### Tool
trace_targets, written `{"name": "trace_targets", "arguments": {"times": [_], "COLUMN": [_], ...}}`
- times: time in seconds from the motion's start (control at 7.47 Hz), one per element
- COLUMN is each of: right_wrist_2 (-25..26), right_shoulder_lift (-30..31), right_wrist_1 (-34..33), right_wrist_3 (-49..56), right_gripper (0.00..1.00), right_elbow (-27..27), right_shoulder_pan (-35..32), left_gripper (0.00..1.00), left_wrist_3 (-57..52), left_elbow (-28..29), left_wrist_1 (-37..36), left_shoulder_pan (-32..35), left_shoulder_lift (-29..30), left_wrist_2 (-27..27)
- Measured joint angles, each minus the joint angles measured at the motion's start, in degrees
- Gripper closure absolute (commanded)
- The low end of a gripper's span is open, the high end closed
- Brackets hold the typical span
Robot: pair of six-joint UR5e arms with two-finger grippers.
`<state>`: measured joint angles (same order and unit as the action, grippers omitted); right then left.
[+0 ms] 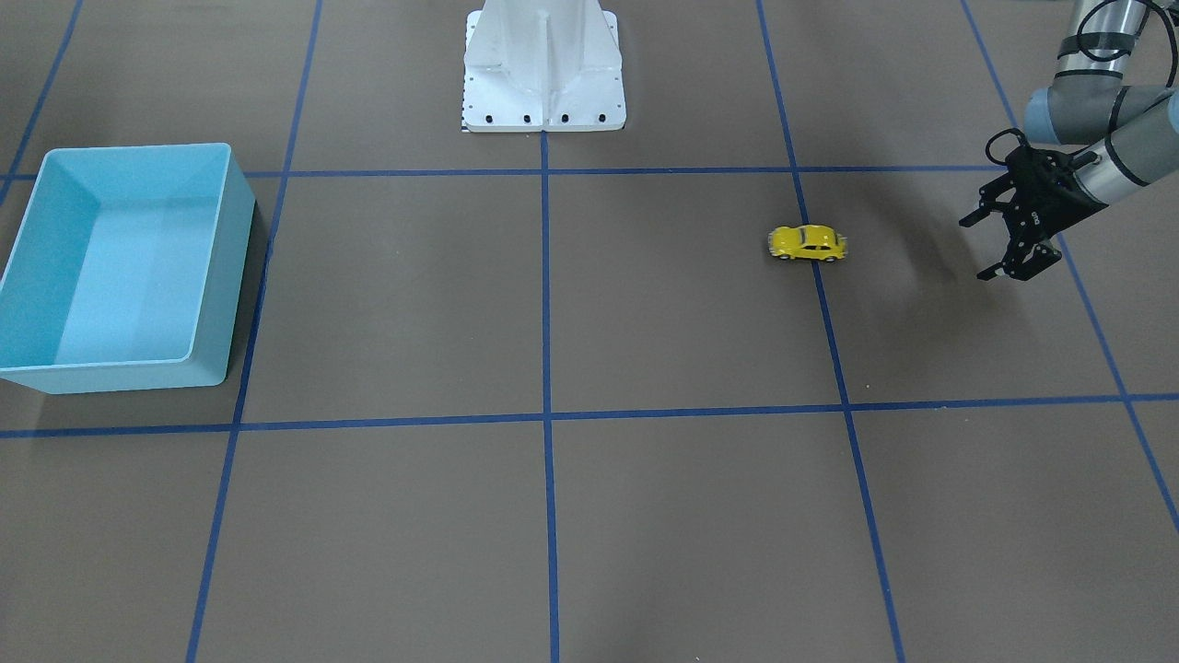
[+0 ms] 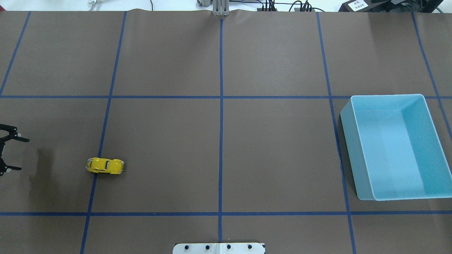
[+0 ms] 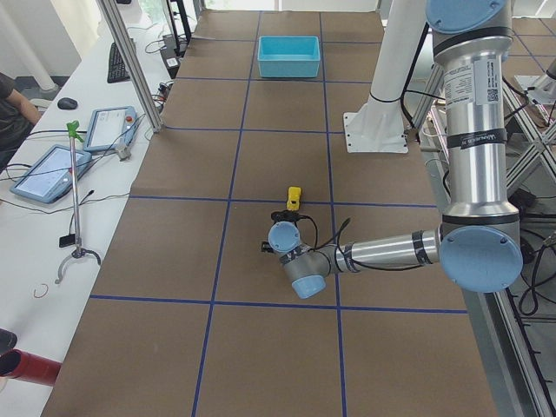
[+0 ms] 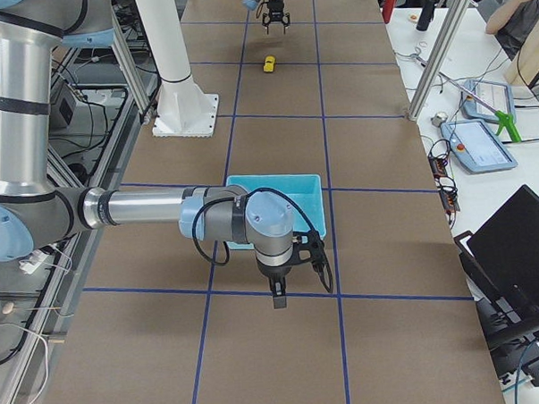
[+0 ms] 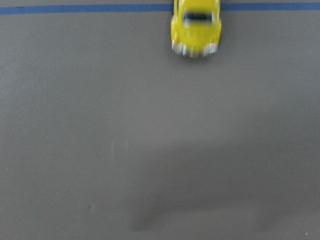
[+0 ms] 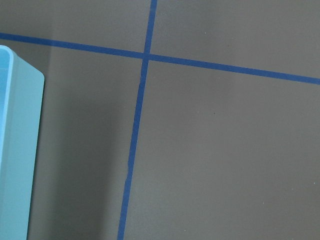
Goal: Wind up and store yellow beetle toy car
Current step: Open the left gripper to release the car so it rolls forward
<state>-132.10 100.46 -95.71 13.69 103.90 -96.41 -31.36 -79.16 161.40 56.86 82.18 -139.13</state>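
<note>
Brown bench point(image 1: 645, 516), gridded w/ blue tape lines point(image 1: 545, 304).

Left arm point(image 1: 1105, 120) reaches in from the bench's left end. Its forearm lies low and nearly level, wrist angled down toward the car.

Right arm point(image 4: 144, 207) stretches level over the opposite end. Its wrist points straight down at the bench, just beside the bin.

Light blue bin point(image 1: 230, 285): rectangular, open-topped, nothing inside, well apart from the car.

Left pincer point(image 1: 976, 249): black, two fingers spread wide, holding nothing. It hovers above the bench, aimed at the car, near it but not touching.

Right pincer point(image 4: 278, 300): small and dark in the side view only, so can't tell if wide or narrow.

Yellow beetle toy car point(image 1: 808, 243): tiny, glossy bright yellow, w/ rounded body, dark windows and small dark wheels. It's upright on its wheels on the bench, on a blue tape line, one end toward the left pincer. The left wrist view shows it end-on, slightly blurred, at the top edge.
</note>
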Motion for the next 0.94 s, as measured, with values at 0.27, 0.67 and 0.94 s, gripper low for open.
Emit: {"name": "trace_targets", "arguments": {"times": [0.27, 0.67, 0.94], "right_wrist_2": [0.0, 0.0, 0.0], "right_shoulder_lift": [0.0, 0.0, 0.0], "right_wrist_1": [0.0, 0.0, 0.0], "right_wrist_3": [0.02, -0.01, 0.01], "right_gripper": [0.0, 0.0, 0.0], "right_elbow": [-0.01, -0.01, -0.01], "right_shoulder_pan": [0.01, 0.01, 0.0], "left_gripper": [0.0, 0.0, 0.0], "left_wrist_3": [0.38, 0.79, 0.88], "left_elbow": [-0.09, -0.12, -0.18], "left_wrist_1": [-0.05, -0.12, -0.23], "left_shoulder_pan": [0.26, 0.42, 0.44], "left_shoulder_lift": [0.0, -0.13, -0.17], "left_wrist_2": [0.0, 0.02, 0.07]}}
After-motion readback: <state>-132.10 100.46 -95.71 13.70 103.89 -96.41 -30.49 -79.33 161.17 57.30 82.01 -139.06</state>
